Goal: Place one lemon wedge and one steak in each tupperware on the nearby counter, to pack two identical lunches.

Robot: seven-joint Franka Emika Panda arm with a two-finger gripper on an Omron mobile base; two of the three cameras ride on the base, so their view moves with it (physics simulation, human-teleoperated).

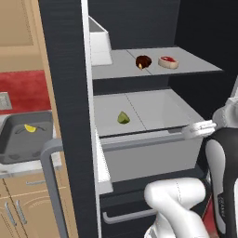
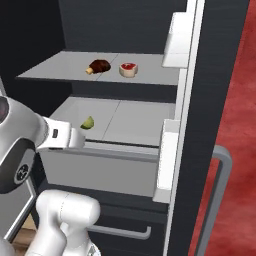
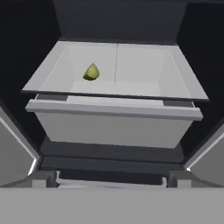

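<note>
A yellow-green lemon wedge [image 1: 123,117] [image 2: 88,123] [image 3: 91,72] lies on the pale lower fridge shelf. On the grey shelf above sit a red steak with a pale rim [image 1: 168,62] [image 2: 128,69] and a dark brown piece of meat [image 1: 143,62] [image 2: 99,66]. A dark grey tupperware [image 1: 14,153] stands on the counter [image 1: 25,170] at the left, with a yellow lemon wedge [image 1: 30,128] inside. My gripper [image 3: 112,180] [image 1: 197,130] [image 2: 75,138] hovers in front of the drawer, short of the wedge, open and holding nothing.
The open fridge door [image 1: 65,93] [image 2: 200,100] stands between the shelves and the counter, with white door bins [image 1: 100,44] and a grey handle [image 1: 51,186]. A pale drawer [image 3: 109,127] juts out under the lower shelf. Tan cabinets [image 1: 28,204] are below the counter.
</note>
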